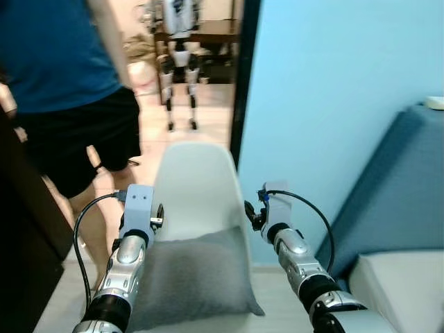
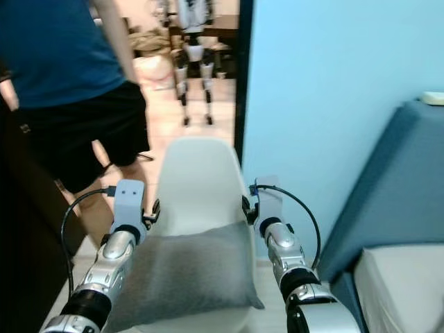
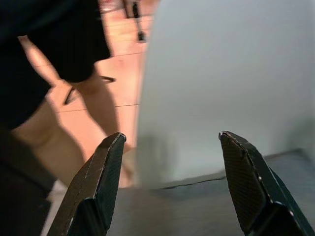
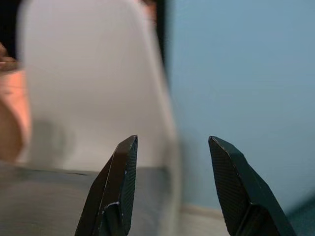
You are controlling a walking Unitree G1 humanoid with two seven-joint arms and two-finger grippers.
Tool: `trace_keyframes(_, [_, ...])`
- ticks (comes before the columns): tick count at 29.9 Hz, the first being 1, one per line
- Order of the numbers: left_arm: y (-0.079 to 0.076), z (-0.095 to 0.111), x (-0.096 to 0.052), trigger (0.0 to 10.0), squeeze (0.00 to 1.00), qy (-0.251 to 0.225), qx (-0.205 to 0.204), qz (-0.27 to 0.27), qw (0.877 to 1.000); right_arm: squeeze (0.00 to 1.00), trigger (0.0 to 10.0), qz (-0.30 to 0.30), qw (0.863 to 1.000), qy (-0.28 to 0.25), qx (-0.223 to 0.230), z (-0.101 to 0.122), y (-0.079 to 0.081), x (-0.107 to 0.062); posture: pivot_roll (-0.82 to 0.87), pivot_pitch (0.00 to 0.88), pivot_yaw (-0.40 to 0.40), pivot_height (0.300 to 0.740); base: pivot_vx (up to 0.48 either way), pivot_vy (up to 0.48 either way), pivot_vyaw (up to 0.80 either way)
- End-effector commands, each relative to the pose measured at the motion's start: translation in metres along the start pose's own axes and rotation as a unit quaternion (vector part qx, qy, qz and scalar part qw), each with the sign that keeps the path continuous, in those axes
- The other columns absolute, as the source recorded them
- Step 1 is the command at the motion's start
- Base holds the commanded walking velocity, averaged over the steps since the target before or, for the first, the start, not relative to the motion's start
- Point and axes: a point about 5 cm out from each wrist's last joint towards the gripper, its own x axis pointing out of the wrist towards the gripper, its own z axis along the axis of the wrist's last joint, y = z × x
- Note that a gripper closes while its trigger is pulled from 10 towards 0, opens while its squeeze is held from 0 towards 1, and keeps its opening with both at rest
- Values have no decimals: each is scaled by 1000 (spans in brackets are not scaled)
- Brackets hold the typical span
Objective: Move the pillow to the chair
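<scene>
Now the grey pillow [image 1: 194,281] lies on the seat of the white chair [image 1: 196,187], leaning against its back. The left gripper [image 3: 167,182] and right gripper [image 4: 172,187] flank it on either side, jaws spread wide and holding nothing. A person [image 1: 62,76] in a blue shirt stands just left of the chair, a blue bed [image 1: 395,208] at right.

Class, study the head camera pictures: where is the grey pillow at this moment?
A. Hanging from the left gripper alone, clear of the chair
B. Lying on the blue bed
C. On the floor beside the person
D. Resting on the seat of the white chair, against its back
D: the grey pillow rests on the white chair, against its backrest, with the open left gripper and open right gripper at its two sides.
</scene>
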Motion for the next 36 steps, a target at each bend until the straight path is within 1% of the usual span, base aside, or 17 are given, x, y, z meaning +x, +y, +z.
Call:
trace_keyframes(1, [-3,-3,0,10000,0,10,-1,-2,1000,0,10000,-2,1000,13,0,-5,-1,-1,7,0,-54,740,0,0,-800])
trace_keyframes(7, [-5,-4,0,10000,0,14,-5,-4,1000,0,10000,-2,1000,17,-3,-5,-2,-1,4,0,-54,740,0,0,-800])
trace_keyframes(10, [-6,-5,0,10000,0,16,-5,-6,1000,0,10000,-7,1000,25,3,-7,-2,-1,2,0,-52,740,0,0,-800])
trace_keyframes(30, [-9,-6,0,10000,0,18,-12,-16,1000,0,10000,-15,999,30,9,-9,-6,-3,-6,0,-45,740,0,0,-800])
trace_keyframes(34, [-11,-6,0,10000,0,19,-14,-26,999,0,10000,-15,999,36,7,-12,-6,-4,-7,0,-47,740,0,0,-800])
trace_keyframes(36, [-14,-9,-2,10000,0,25,-11,-39,999,0,10000,-15,999,39,5,-13,-6,-4,-8,0,-49,740,0,0,-800])
